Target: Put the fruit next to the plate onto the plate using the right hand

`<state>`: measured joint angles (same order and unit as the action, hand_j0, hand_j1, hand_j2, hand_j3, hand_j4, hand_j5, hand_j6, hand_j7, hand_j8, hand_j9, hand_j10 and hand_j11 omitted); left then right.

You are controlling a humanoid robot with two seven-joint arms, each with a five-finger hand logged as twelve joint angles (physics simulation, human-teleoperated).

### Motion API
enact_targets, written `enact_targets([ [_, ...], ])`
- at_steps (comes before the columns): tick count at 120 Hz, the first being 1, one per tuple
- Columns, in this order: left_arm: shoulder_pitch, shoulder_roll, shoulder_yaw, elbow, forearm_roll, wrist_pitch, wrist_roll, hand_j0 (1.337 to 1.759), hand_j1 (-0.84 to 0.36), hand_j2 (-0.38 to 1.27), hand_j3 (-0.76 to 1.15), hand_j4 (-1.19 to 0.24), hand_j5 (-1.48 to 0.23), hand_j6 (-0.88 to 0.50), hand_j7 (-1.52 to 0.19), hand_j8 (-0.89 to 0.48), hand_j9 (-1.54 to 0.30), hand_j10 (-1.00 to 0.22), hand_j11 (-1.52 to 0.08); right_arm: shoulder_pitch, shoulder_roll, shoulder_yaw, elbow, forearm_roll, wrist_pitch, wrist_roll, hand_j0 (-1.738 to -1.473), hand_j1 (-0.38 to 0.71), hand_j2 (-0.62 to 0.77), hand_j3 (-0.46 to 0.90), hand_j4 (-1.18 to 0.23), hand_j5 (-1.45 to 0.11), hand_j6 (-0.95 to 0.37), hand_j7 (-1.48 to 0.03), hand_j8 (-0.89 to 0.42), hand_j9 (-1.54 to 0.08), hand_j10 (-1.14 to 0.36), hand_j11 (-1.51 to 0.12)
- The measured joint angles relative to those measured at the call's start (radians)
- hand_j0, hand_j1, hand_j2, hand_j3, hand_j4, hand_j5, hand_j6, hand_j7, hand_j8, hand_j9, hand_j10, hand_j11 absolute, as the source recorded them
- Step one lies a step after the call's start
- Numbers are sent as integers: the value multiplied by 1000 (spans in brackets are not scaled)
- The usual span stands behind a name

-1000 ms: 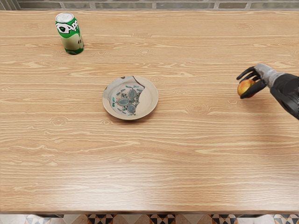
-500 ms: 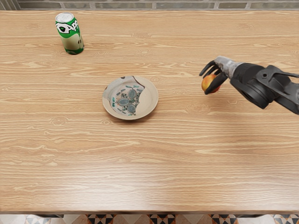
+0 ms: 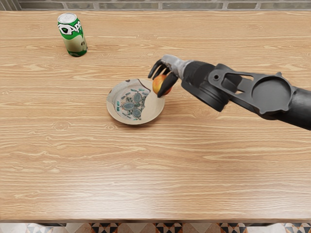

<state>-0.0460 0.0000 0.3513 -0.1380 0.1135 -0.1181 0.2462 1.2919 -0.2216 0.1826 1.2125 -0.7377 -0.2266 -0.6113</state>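
Transport step, nearly at the drop. My right hand [image 3: 167, 73] comes in from 3 o'clock with the forearm stretched across the table, and its fingers [image 3: 156, 68] are curled round the fruit [image 3: 160, 83], so it is closed and holding. The fruit is small, round and orange-red. It sits at the plate's [image 3: 151, 109] 2 o'clock rim, overlapping the edge in this view. I judge it is carried above the rim rather than resting on it (one view, so height is a guess). It is not on the plate yet.

Next move, as I read it: carry it a little further toward 8 o'clock so the fruit is over the painted middle, lower it, then loosen the fingers. A release here at the rim risks the fruit rolling off onto the wood.

The left arm is not in view.

The surface is a light wooden table [image 3: 155, 170] with strong grain. A green can [image 3: 72, 35] stands upright at 11 o'clock, well apart from the plate. A strip of grey brick wall [image 3: 194, 5] runs along 12 o'clock, and patterned floor tiles [image 3: 160, 228] show at 6.
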Motion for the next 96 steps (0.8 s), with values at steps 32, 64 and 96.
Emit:
enact_targets([
  [32,0,0,0,0,0,0,0,1658,59,48,0,-242,-314,-242,-314,-242,-314,-242,-314,39,156,-41,-60,-4,-3,0,-1658,289,319,0,-648,-902,-484,-870,-327,-891,-445,-869],
  [64,0,0,0,0,0,0,0,1658,59,48,0,-242,-315,-242,-315,-242,-315,-242,-314,27,216,-84,-174,-14,-11,-1,-1658,328,514,0,-649,-912,-538,-876,-363,-887,-485,-875],
  [96,2,0,0,0,0,0,0,1658,58,48,0,-242,-315,-242,-315,-242,-315,-242,-315,30,221,-113,-256,-25,-40,0,-1658,159,303,0,-469,-656,-424,-631,-305,-634,-382,-626],
])
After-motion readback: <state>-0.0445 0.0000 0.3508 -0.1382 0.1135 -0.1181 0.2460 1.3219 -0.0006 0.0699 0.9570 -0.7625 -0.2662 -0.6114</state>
